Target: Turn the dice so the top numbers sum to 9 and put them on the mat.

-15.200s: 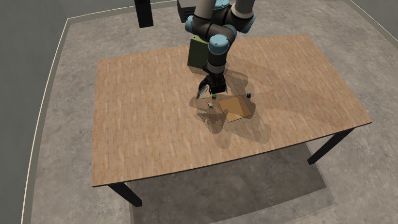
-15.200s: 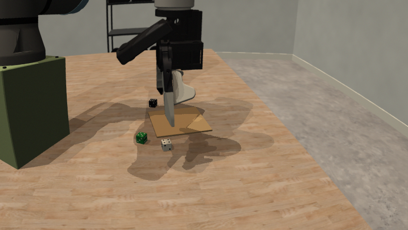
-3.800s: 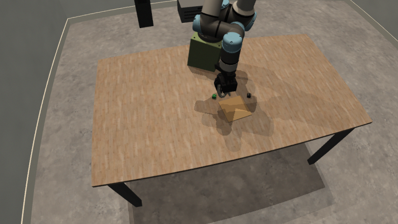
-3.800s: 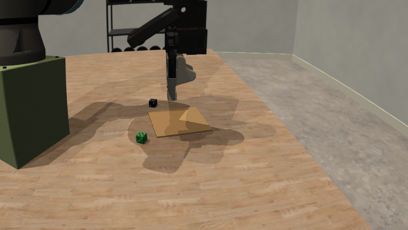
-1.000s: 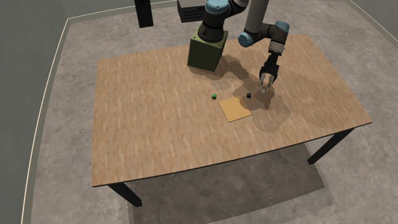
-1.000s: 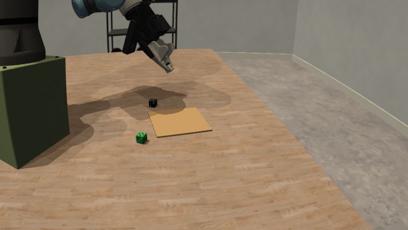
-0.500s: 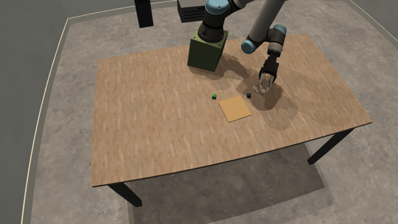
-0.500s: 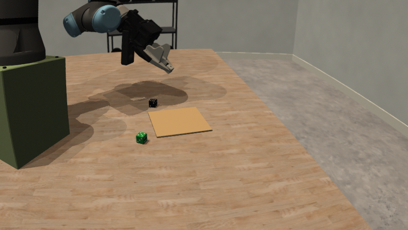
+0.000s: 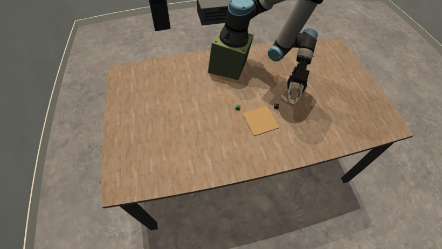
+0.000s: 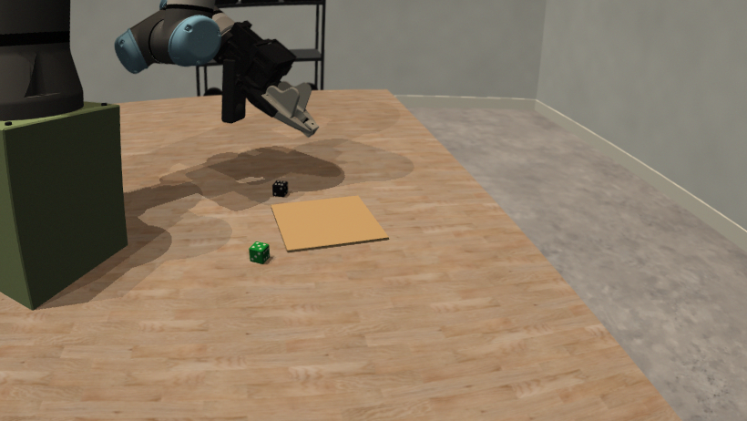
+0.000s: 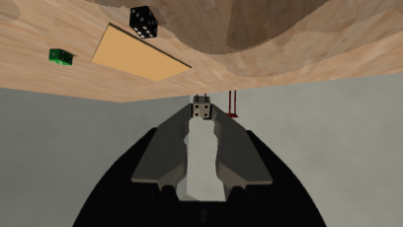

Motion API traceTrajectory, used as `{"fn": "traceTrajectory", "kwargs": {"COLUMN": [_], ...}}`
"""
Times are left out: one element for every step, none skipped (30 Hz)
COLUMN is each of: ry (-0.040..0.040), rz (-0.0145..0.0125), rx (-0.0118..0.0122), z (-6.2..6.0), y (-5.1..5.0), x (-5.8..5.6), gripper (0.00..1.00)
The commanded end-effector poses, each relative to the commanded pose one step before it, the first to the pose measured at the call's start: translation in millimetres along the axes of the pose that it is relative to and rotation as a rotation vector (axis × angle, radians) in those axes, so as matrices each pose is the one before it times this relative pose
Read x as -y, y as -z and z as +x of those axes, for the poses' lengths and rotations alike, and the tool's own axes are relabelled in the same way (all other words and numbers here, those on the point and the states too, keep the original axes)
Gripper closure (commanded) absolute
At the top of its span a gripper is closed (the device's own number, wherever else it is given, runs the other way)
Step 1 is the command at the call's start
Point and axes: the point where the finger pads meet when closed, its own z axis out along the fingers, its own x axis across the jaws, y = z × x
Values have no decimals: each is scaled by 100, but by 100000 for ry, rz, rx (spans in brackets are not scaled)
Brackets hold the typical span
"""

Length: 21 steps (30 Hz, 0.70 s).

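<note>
Top view: one gripper, raised over the table, angled downward. One mat, tan, flat. One green die and one black die, both on the table, off the mat, near opposite sides.

Exterior view: green die, flat, five pips up; black die, flat. Gripper tilted, above the table.

Wrist view: pincer nearly closed, fingertips clamped on one pale die, dark-pipped, held clear of table and mat.
</note>
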Motion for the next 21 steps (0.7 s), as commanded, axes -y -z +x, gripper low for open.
{"fn": "traceTrajectory", "kwargs": {"ry": [-81, 0, 0, 0, 0, 0, 0, 0, 0, 0, 0, 0, 0, 0, 0, 0, 0, 0, 0, 0, 0], "rz": [-59, 0, 0, 0, 0, 0, 0, 0, 0, 0, 0, 0, 0, 0, 0, 0, 0, 0, 0, 0, 0], "rx": [-67, 0, 0, 0, 0, 0, 0, 0, 0, 0, 0, 0, 0, 0, 0, 0, 0, 0, 0, 0, 0], "z": [22, -1, 1, 0, 0, 1, 0, 0, 0, 1, 0, 0, 0, 0, 0, 1, 0, 0, 0, 0, 0], "y": [-424, -160, -176, -189, -200, -210, -217, -222, -224, -224, -220, 0, 0, -213, -204, -193, -179, -163, -145, -125, -105], "x": [586, 228, 250, 269, 286, 299, 309, 316, 319, 318, 313, 0, 0, 304, 291, 275, 255, 232, 206, 179, 150], "gripper": [97, 97, 97, 97, 97, 97, 97, 97, 97, 97, 97, 97, 97, 97, 97, 97, 97, 97, 97, 97, 97]}}
